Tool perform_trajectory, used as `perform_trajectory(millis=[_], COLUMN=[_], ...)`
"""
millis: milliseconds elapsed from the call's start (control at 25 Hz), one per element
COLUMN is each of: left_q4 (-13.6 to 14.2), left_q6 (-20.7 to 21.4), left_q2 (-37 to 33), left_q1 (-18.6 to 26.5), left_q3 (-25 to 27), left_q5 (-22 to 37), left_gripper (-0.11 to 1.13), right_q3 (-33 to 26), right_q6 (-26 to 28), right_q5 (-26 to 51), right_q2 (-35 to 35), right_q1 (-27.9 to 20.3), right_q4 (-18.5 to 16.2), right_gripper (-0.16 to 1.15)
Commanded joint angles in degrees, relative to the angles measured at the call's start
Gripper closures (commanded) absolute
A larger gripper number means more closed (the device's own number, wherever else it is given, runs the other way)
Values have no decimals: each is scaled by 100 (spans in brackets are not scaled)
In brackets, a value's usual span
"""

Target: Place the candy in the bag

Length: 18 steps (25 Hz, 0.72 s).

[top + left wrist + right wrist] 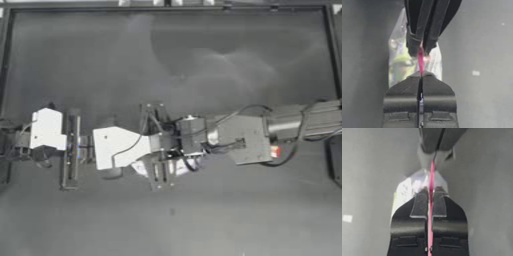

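The dark table (171, 65) has a raised rim running along its far edge and down both sides. The whole far half lies open, and so does a broad band along the near edge. All the activity is crowded into one strip across the middle, where the two arms meet.

The left arm reaches in from the left and the right arm from the right. The clear plastic zip bag with the pink-red seal strip (421, 60) hangs between them, held up by its top edge. From above only a pale sliver of the bag (175, 167) shows beneath the wrists, just near of where the grippers meet. Through its clear wall there are green, yellow and pale shapes — a jumble of colourful contents that I cannot sort out piece by piece. The small red-orange wrapped candy I cannot pick out in any view.

The left gripper (421, 74) has its two dark jaws pressed together on the seal strip, the pink line vanishing straight into the seam between them. The right gripper (430, 189) is clamped the same way on the strip, its jaws closed with only the thin pink line between the pads. Each wrist view shows the other arm's gripper just beyond, also pinching the strip, so the two grips sit close together along the same edge — the seal stretched straight between them.
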Motion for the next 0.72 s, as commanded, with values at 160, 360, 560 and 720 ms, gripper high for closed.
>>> perform_trajectory(millis=[160, 360, 560, 720], left_q4=[9, 0, 0, 0], left_q6=[18, 9, 18, 9], left_q2=[-229, -229, -202, -185], left_q1=[-9, -9, -9, 9], left_q3=[-35, -44, -53, -53], left_q5=[-26, -26, -26, -26], left_gripper=[93, 93, 93, 93], right_q3=[352, 606, 896, 1143], right_q6=[167, 378, 545, 703], right_q5=[-35, -53, -53, -79], right_q2=[-492, -677, -914, -1081], right_q1=[-44, -44, -44, -44], right_q4=[9, -141, -176, -220], right_gripper=[94, 94, 94, 94])
